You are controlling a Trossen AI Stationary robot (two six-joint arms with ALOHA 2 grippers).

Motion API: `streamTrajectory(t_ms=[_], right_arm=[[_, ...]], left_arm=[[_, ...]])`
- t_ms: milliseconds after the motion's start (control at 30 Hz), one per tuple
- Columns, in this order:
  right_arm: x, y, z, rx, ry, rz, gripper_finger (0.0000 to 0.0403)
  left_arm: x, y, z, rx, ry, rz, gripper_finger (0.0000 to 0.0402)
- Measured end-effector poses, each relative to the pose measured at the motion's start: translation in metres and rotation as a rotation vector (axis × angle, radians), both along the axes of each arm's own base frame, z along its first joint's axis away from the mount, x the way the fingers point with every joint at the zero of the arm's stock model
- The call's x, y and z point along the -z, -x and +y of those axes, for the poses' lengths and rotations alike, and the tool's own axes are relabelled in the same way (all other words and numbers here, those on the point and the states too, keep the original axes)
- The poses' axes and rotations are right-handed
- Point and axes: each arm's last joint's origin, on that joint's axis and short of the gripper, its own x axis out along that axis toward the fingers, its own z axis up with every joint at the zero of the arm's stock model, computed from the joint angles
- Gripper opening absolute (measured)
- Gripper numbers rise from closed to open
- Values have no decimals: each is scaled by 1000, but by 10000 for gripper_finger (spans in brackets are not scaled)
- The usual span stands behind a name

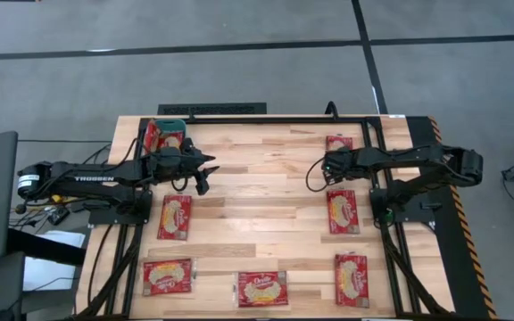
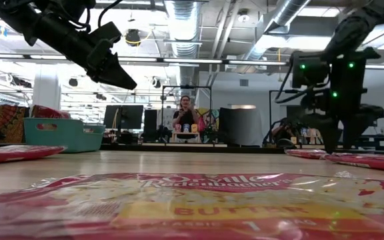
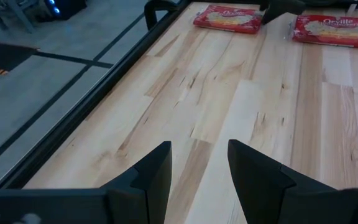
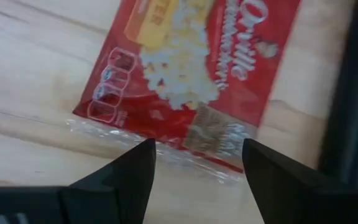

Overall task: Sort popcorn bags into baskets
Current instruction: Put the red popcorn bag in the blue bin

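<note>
The left gripper hangs released and empty above bare table, right of the bin at the far left corner, which holds a bag. The right gripper, released, hovers near a far-right bag. Six bags lie flat.

The left arm carries white "TROSSEN" lettering, the nearest popcorn bag in the low view reads "BUTTER", and the bag just beyond the right gripper's fingers reads "Orville".
</note>
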Motion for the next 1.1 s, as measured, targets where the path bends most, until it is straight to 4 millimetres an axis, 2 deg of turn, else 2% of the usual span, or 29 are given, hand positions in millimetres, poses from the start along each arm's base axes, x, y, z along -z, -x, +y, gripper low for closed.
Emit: streamTrajectory(t_ms=[533, 633, 767, 1000, 1033, 1100], right_arm=[[14, 7, -6, 20, 36, -44, 264], [14, 5, -7, 6, 43, -58, 249], [14, 3, -7, -15, 49, -72, 193], [14, -2, -7, -86, 23, -101, 36], [13, -4, -7, -107, 19, -126, 19], [11, -13, -5, -160, 18, -202, 13]], left_arm=[[0, 0, 0, 0, 0, -1, 148], [0, 0, 0, -2, -2, -4, 148], [-2, 0, 0, -8, -7, -16, 148], [-2, 0, 0, -8, -8, -19, 148], [-2, 0, 0, -8, -7, -19, 148], [-2, 0, 0, -10, -3, -22, 148]])
